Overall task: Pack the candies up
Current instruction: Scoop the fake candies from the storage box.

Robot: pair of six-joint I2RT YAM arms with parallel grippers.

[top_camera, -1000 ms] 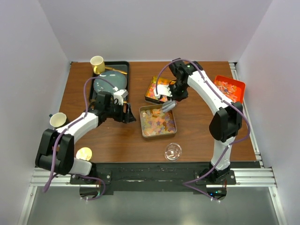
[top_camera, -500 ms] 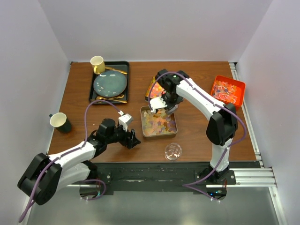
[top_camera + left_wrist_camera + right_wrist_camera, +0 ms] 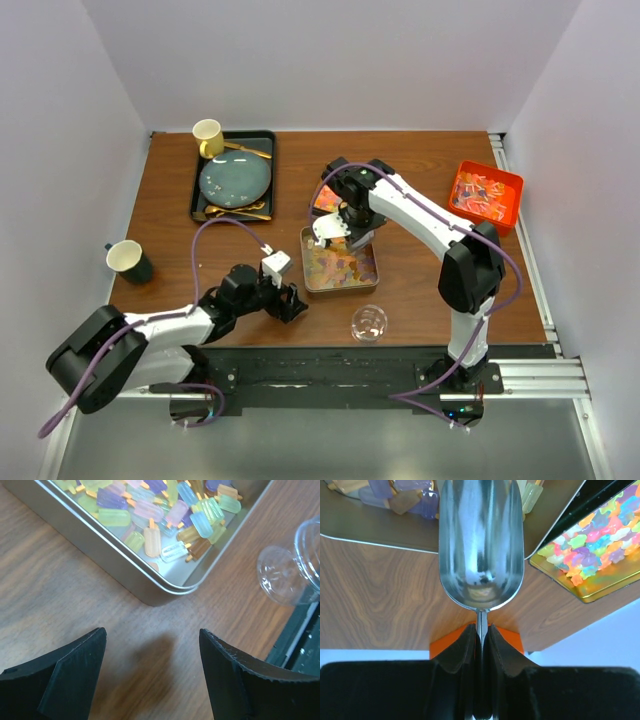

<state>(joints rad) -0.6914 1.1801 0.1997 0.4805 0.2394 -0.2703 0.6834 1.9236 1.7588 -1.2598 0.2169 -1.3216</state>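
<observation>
Pastel candies [image 3: 340,265] fill a silver tin [image 3: 304,262] at mid table; they show as small ice-lolly shapes in the left wrist view [image 3: 150,515]. Bright multicolour candies [image 3: 592,545] lie in a gold tin [image 3: 322,200] behind it, partly hidden by my right arm. Red-white candies [image 3: 485,188] lie in an orange tray at the right. My right gripper [image 3: 481,630] is shut on the handle of the metal scoop [image 3: 481,545], whose empty bowl points into the silver tin's back edge. My left gripper [image 3: 152,635] is open and empty, low over the wood by the tin's front left corner.
A clear plastic cup [image 3: 369,322] stands near the front edge, right of my left gripper, and shows in the left wrist view [image 3: 290,570]. A black tray [image 3: 197,190] with a blue plate, gold cutlery and a yellow cup sits back left. A dark mug [image 3: 128,260] stands at the left edge.
My left arm has moved a little down and to the front, toward the silver tin's corner. My right arm has kept the scoop at the silver tin.
</observation>
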